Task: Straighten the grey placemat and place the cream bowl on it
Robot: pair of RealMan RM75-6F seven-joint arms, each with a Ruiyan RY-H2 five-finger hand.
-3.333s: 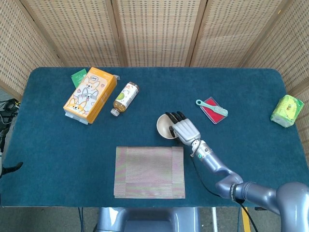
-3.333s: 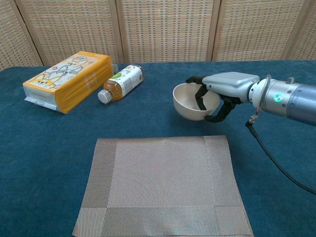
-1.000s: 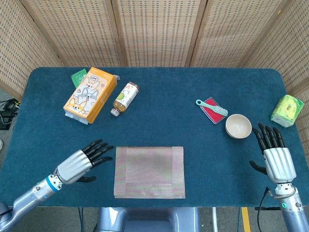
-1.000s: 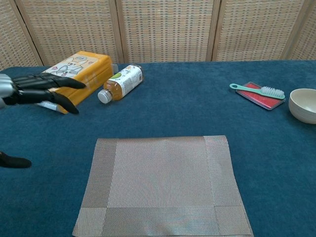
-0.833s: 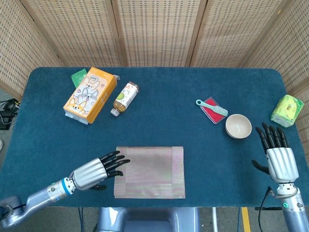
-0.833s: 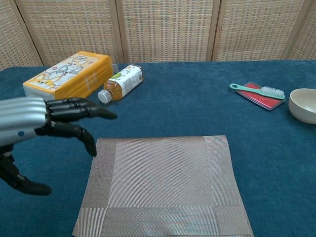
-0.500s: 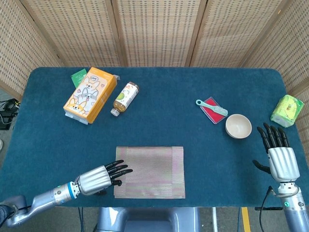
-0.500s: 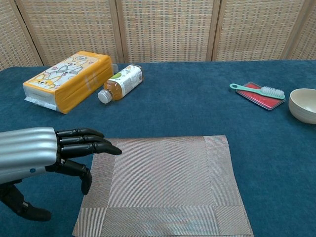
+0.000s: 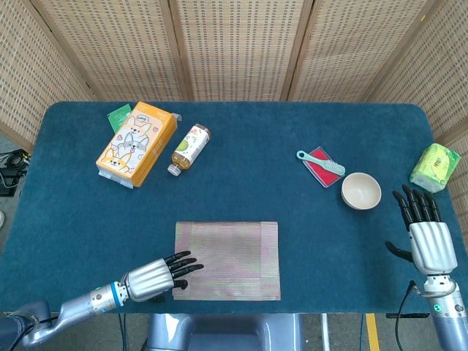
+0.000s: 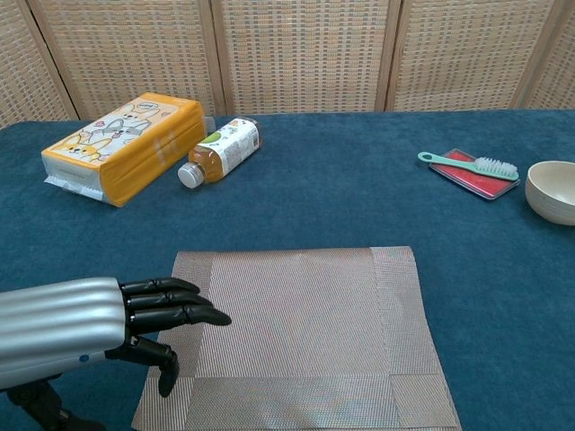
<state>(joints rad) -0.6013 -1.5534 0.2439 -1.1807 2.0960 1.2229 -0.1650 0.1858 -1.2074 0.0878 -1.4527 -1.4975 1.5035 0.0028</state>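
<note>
Head view: grey placemat (image 9: 227, 260) flat on the blue worktop (image 9: 241, 157), close to the near edge, sides looking roughly parallel to that edge. Left hand (image 9: 155, 277) at the placemat's left border, dark fingers (image 9: 184, 265) apart and extended over its near-left corner, holding nothing; contact with the weave impossible to confirm. Cream bowl (image 9: 361, 191) upright, well to the right of the placemat and beyond it, just beside a red pad with a teal brush (image 9: 321, 163). Right hand (image 9: 424, 238) further right again, near the bowl but apart from it, fingers spread, empty. Chest view: placemat (image 10: 301, 332) thin, woven, probably light and limp, likely to slide on the cloth if pressed flat and dragged by a corner or edge rather than pinched. Left hand (image 10: 99, 328) low at the placemat's left edge, fingers (image 10: 180, 305) apart. Bowl (image 10: 553, 191) far right of the placemat, seemingly rigid, smooth and breakable; best taken over the rim, thumb outside.
</note>
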